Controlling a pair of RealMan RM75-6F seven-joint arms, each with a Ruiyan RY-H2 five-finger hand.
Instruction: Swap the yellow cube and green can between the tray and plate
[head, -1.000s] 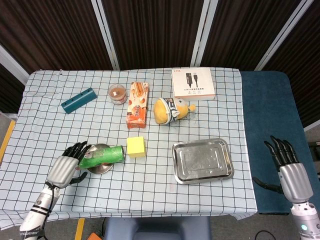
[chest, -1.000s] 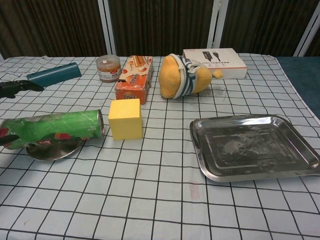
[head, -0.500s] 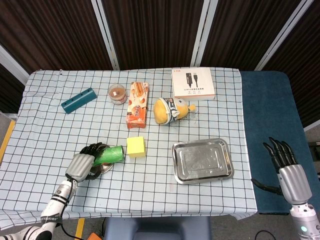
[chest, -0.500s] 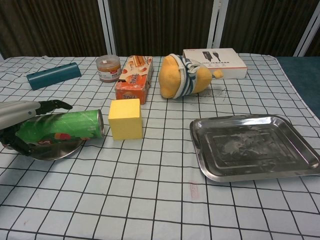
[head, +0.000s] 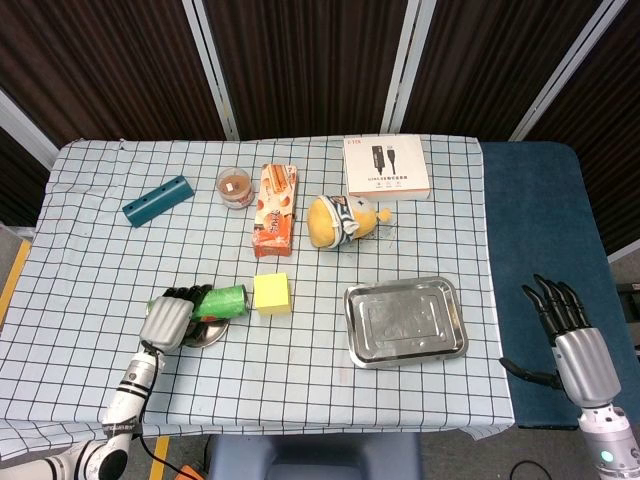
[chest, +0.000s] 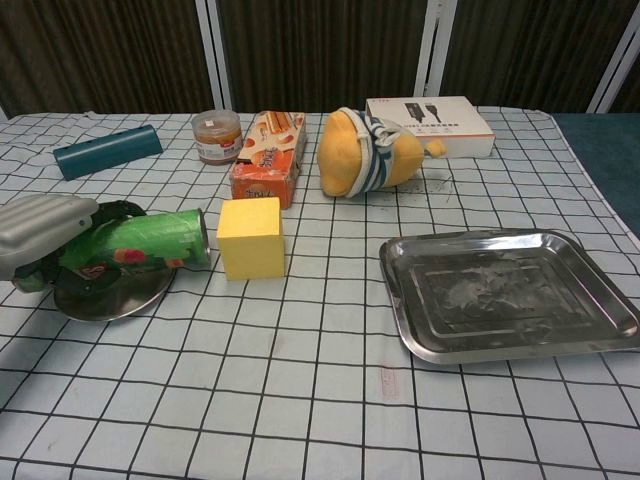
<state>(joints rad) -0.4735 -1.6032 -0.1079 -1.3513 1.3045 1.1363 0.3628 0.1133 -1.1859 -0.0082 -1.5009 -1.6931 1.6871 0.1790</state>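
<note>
A: So where is the can now?

B: On its side over the plate, with the left hand wrapped round the end away from the cube. Its fingers curl over the top of the can, so I would call that a grip. Whether the can rests on the plate or hangs just above it, I cannot tell from the chest view.

A: And the right hand?

B: Well off to the side beyond the cloth's edge, fingers apart, holding nothing.

A: How will the can handle?

B: Likely a thin-walled tube, light, with a glossy printed wrap, so it may slip or roll if the hold is loose. Squeezing hard could dent it. A grip nearer its middle would balance it better than one at the end.

A: The cube?

B: It sits on the cloth just beside the can's open end, not on the tray. It looks light and flat-faced, so easy to take by two opposite sides.

A: So what remains?

B: The tray lies bare, well apart to the right. Neither thing is at its goal yet, I judge.
</note>
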